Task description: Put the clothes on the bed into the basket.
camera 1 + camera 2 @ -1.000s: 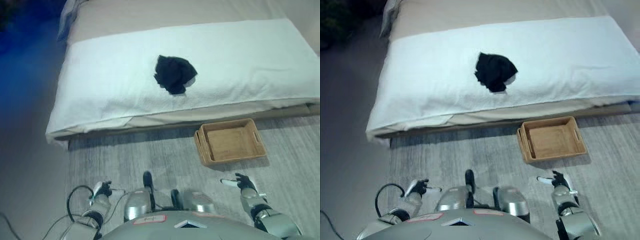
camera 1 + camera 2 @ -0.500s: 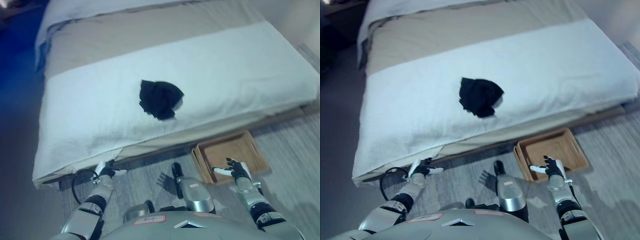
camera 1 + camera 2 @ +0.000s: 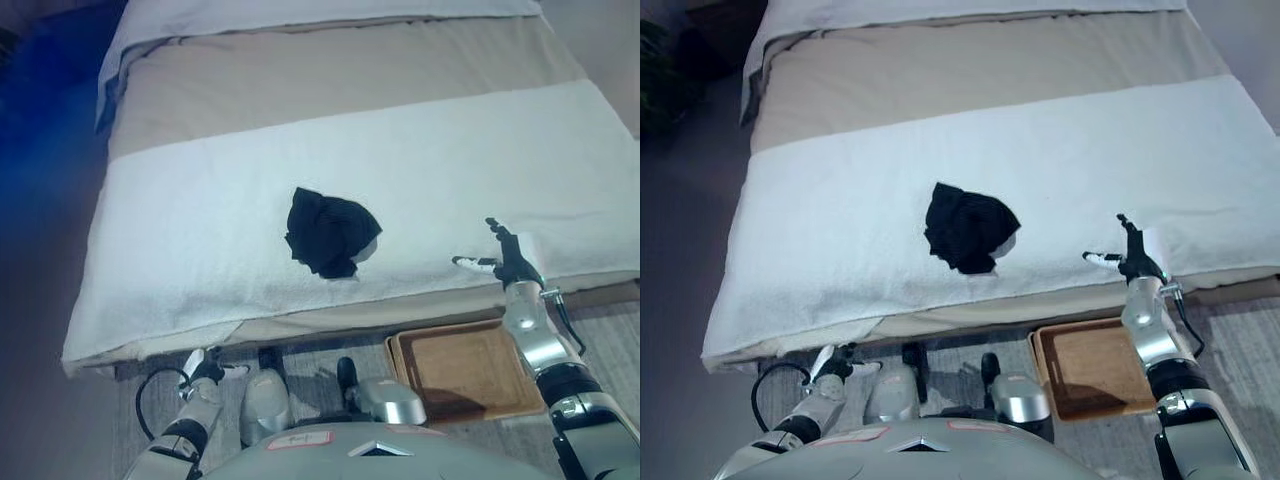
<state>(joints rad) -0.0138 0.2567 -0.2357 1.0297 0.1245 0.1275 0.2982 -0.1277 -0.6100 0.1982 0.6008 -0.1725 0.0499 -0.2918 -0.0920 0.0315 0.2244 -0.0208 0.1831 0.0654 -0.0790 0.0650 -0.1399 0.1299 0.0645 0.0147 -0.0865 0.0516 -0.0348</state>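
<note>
A crumpled black garment (image 3: 331,234) lies on the white cover of the bed (image 3: 200,220), near its front edge; it also shows in the right eye view (image 3: 967,228). A shallow brown woven basket (image 3: 470,368) stands on the floor against the bed's front, right of centre. My right hand (image 3: 508,260) is raised over the bed's front edge, above the basket and to the right of the garment, fingers spread and empty. My left hand (image 3: 204,369) hangs low by the floor at the lower left, fingers relaxed and empty.
The bed has a beige sheet (image 3: 340,75) behind the white cover and a white sheet (image 3: 300,12) at the far end. Grey wood-look floor (image 3: 610,320) lies in front of the bed. A darker strip of floor runs along the bed's left side.
The camera has moved closer to the bed. My right hand has risen from beside the basket to over the bed's front edge. The garment and basket lie as before.
</note>
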